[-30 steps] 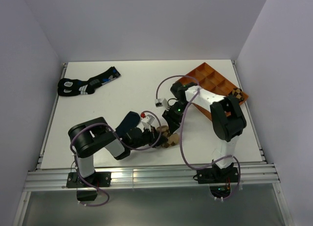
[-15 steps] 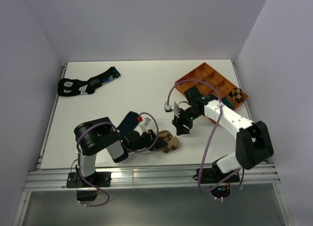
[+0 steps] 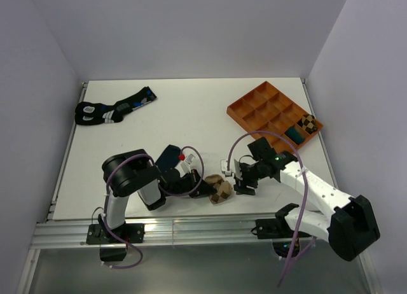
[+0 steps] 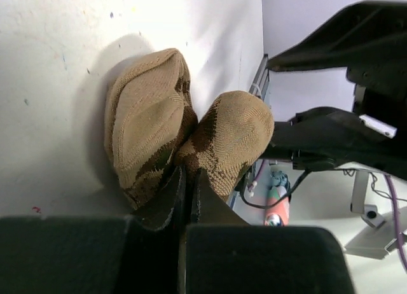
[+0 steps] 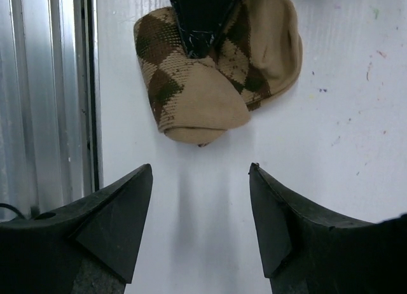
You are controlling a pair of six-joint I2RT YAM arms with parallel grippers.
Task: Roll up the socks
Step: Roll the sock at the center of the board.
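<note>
The tan argyle sock (image 3: 220, 189) lies bunched in a loose roll near the table's front edge. My left gripper (image 3: 205, 186) is shut on its fabric from the left; in the left wrist view the fingertips (image 4: 186, 174) pinch the fold between the sock's (image 4: 159, 135) two lobes. My right gripper (image 3: 241, 183) stands open just right of the sock, apart from it. In the right wrist view the sock (image 5: 203, 97) lies ahead of the open right gripper (image 5: 200, 171), with nothing between the fingers. The navy sock (image 3: 166, 156) lies flat behind my left arm, partly hidden by it.
A pair of black socks with blue and white markings (image 3: 112, 109) lies at the far left. An orange compartment tray (image 3: 254, 109) stands at the back right, with rolled bundles in two compartments. The aluminium front rail (image 5: 51, 116) runs close beside the sock.
My right gripper has moved towards the near right, level with the tan sock, and opened wider, its arm swinging out to the right. The left gripper stayed shut on the sock.
</note>
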